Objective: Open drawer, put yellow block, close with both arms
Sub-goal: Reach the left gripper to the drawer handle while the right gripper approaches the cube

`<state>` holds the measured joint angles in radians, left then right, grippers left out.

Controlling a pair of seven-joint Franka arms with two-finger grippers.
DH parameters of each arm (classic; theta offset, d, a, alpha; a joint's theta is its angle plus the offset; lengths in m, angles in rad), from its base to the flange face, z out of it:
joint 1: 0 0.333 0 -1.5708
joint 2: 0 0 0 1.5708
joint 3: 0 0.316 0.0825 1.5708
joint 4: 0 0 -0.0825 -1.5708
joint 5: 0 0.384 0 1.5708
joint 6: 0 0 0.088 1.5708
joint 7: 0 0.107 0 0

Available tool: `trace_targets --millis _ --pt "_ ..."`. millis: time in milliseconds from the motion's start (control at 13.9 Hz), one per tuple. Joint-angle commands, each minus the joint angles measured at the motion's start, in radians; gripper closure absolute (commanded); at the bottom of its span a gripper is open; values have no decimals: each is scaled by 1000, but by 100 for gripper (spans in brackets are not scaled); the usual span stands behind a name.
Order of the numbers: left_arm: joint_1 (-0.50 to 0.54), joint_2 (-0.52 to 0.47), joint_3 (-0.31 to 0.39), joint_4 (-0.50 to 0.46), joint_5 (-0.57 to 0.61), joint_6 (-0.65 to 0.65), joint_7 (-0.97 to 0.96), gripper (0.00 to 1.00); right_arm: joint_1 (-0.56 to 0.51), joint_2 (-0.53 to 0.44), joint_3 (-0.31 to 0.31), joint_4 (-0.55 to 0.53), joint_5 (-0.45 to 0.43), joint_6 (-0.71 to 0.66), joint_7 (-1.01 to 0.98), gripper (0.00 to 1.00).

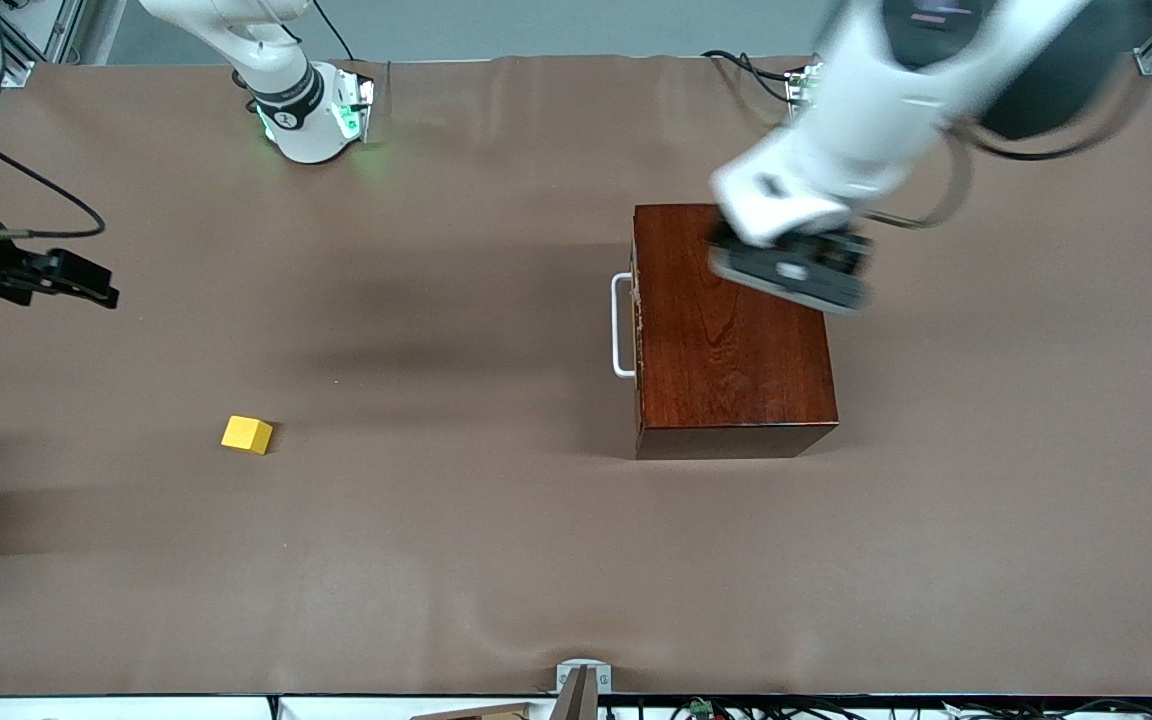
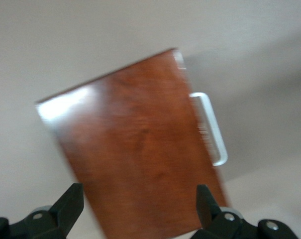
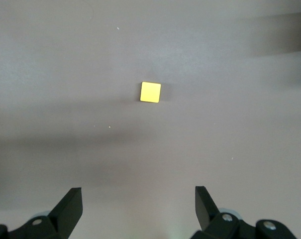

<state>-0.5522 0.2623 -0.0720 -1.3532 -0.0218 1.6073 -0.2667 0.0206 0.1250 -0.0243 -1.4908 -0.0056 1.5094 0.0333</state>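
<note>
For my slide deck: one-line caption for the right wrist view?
Open right end effector hovers above the brown table, yellow block lying free below.

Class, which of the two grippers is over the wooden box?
The left gripper, open, hangs over the box; the right gripper, also open, is over bare table near the yellow block.

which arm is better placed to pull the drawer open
Left, most likely. The left pincer hangs open over the wooden box, whose drawer is shut, across from the white handle. The right pincer is open above the yellow block.
</note>
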Motion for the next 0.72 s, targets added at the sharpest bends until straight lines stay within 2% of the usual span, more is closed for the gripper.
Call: trace_targets --millis 0,143,287,430,645 --pt "-136 81 17 72 17 20 -179 0 28 138 4 20 -23 21 10 0" --pt "-213 129 23 78 42 55 -238 0 32 177 4 33 -28 28 8 0" --pt "-268 190 23 107 113 68 -293 0 16 275 1 41 -17 38 0 0" --pt "-301 241 23 117 163 77 -367 0 9 288 1 41 -19 70 0 0" --pt "-321 307 31 117 200 86 -379 0 10 334 1 41 -10 117 5 0"
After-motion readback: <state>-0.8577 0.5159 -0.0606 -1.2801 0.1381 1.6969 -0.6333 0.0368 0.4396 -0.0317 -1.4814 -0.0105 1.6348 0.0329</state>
